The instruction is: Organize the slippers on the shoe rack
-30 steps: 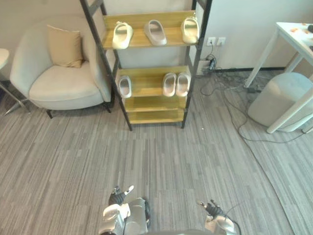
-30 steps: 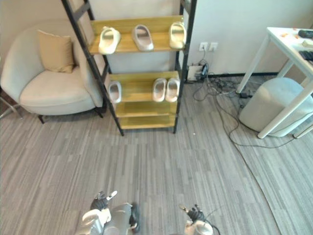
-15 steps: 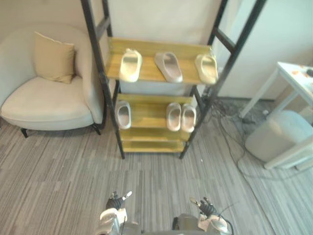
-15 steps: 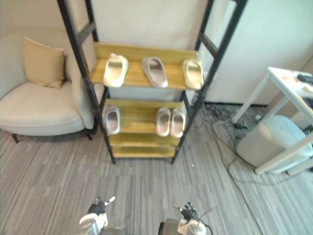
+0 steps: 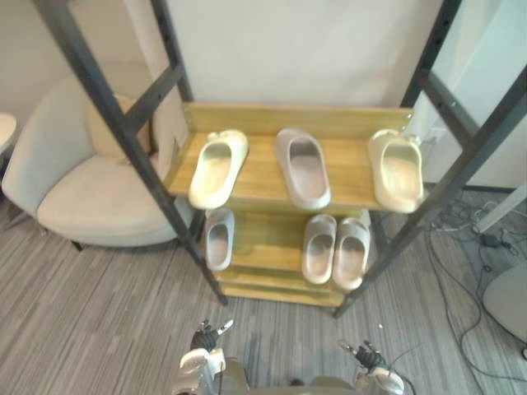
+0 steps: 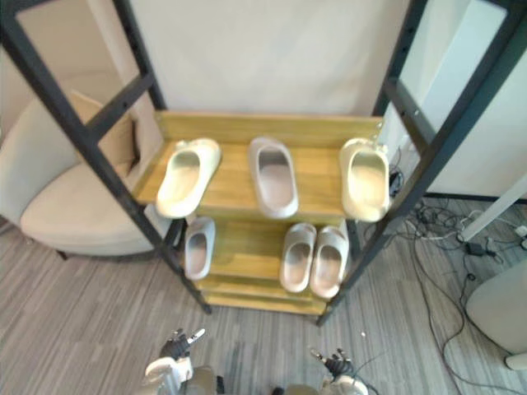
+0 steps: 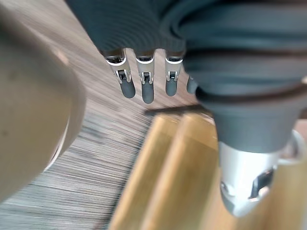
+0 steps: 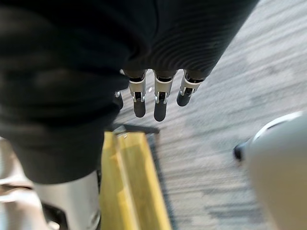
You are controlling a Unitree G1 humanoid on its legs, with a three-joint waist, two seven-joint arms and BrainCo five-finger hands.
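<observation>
Slippers (image 5: pixel 302 167) lie on two shelves of the shoe rack (image 5: pixel 262 177), which has yellow wooden boards in a dark metal frame. On the upper shelf a left cream foam slipper (image 5: pixel 218 169) lies at a slight angle. A mid-grey foam slipper (image 6: pixel 274 175) lies in the middle, apart from both its neighbours. A right cream foam slipper (image 5: pixel 397 170) lies at the far end, just beside the slanted frame bar. On the lower shelf a lone pale slipper (image 5: pixel 218 239) sits at the left end. A pair of pale slippers (image 5: pixel 335 249) lies side by side towards the right, the two touching.

Both hands hang low in front of the rack, above the striped grey carpet floor (image 5: pixel 90 329), well apart from every slipper. The left hand (image 5: pixel 203 340) has its fingers (image 7: pixel 147 91) straight and slightly spread, holding nothing. The right hand (image 5: pixel 369 360) has its fingers (image 8: pixel 160 108) straight and slightly spread too, also empty.

A cream upholstered armchair (image 5: pixel 82 193) with a beige cushion (image 5: pixel 107 136) stands to the left of the rack. Dark cables (image 5: pixel 473 255) trail over the floor to the right.
</observation>
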